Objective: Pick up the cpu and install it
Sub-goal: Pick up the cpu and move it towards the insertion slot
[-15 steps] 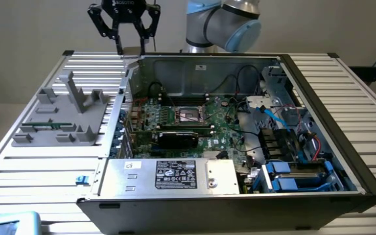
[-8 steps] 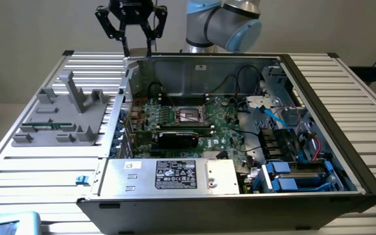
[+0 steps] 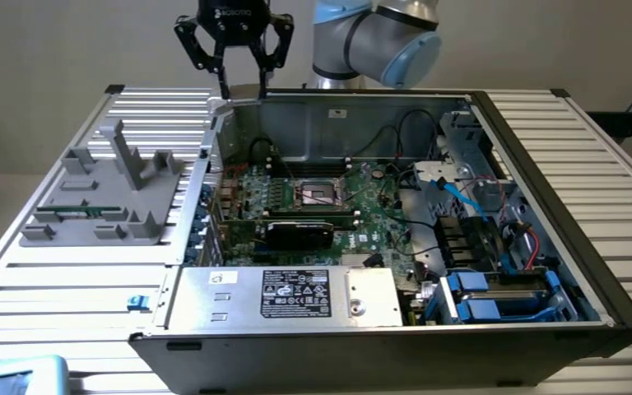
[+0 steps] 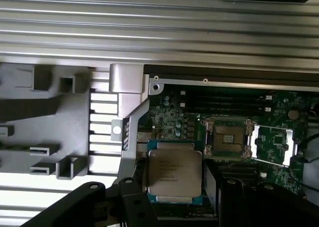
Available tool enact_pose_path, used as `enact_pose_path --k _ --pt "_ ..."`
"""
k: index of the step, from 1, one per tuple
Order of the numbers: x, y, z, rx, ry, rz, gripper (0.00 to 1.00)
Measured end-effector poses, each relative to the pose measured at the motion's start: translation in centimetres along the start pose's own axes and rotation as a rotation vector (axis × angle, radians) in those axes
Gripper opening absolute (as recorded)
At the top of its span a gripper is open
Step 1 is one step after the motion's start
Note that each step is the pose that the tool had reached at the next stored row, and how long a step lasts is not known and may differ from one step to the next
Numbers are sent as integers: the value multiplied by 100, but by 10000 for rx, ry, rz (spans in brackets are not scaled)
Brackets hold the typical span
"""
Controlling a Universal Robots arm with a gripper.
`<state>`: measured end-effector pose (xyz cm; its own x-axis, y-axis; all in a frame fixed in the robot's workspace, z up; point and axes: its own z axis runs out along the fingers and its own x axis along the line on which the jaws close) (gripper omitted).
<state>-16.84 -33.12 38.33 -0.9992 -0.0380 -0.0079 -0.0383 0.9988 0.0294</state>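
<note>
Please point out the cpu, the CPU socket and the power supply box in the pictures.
cpu (image 4: 174, 169): wrist view, centre of its silver top.
CPU socket (image 4: 228, 138): wrist view, centre of its contact field.
power supply box (image 3: 292, 294): exterior view, on its white label.

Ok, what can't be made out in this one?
- Wrist view: print on the cpu is too fine to read; its sides are covered by the gripper holding it.
- Wrist view: the socket contacts are too small.
- Exterior view: the white label text is too small; the arm is cut off by the top edge.
</note>
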Motion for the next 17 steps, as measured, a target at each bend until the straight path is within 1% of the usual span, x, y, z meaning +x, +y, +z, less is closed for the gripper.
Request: enact_pose_path --k 4,7,11,17 --pt "-75 -8 35 2 -42 -1 55" --pt "-135 -16 66 2 -62 -2 55" --pt "-216 -27 114 3 -75 -1 55" --pt "-336 -41 184 3 -78 4 55"
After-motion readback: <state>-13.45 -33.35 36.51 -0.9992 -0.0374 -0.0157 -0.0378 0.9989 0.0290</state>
